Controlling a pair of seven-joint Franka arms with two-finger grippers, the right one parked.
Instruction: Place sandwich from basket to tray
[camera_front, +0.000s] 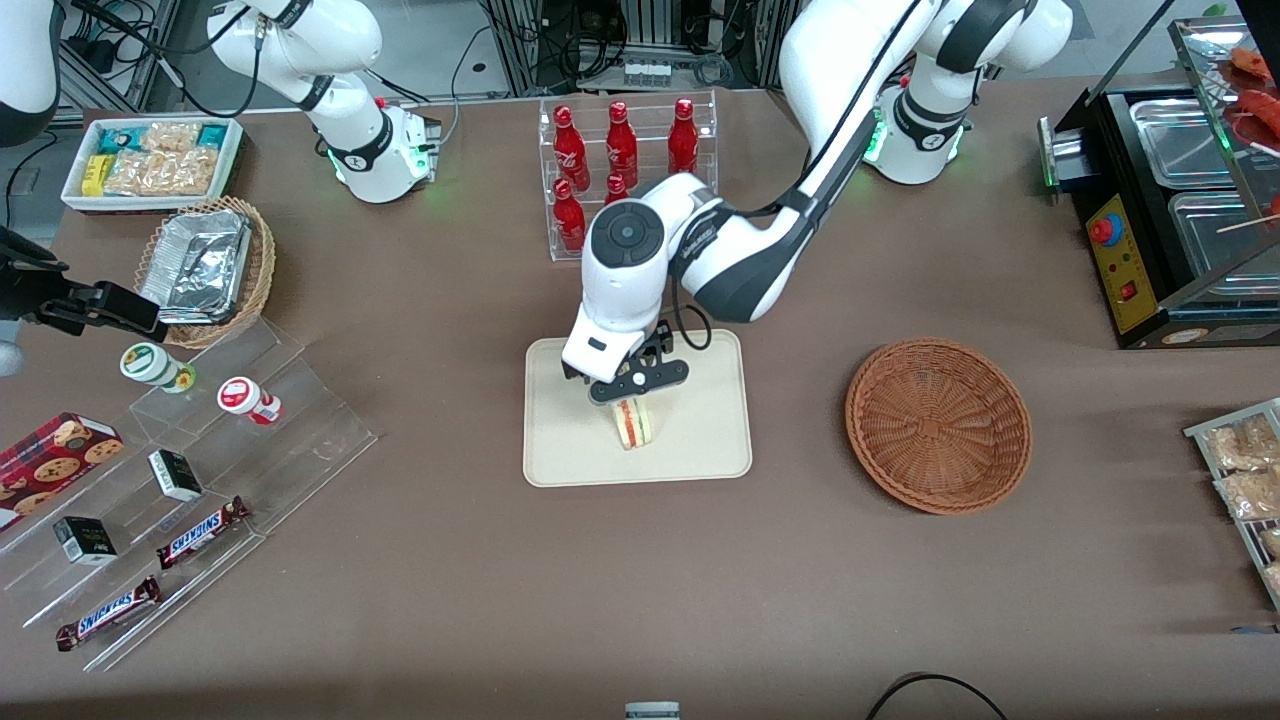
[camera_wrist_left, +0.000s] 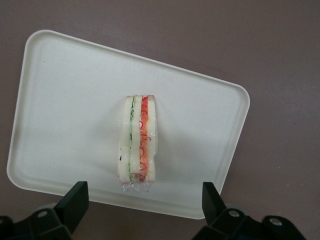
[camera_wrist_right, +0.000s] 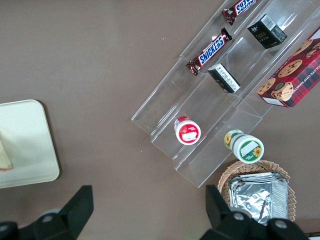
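Sandwich (camera_wrist_left: 138, 141) rests on tray (camera_wrist_left: 60, 90), gripper (camera_wrist_left: 140, 200) spread wide above it, basket (camera_front: 938, 424) empty; next, lift clear.

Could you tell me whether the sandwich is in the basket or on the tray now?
On the tray: the sandwich rests there below the open gripper; the basket is empty.

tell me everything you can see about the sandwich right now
The sandwich is a small wedge of pale white bread with green and red filling layers along its cut edge, apparently in clear wrap. It stands on edge on the cream tray, near the tray's middle, touching only the tray. The basket, toward the working arm's end of the table, holds nothing. The gripper is well above the sandwich, fingers spread wide open and not touching it.
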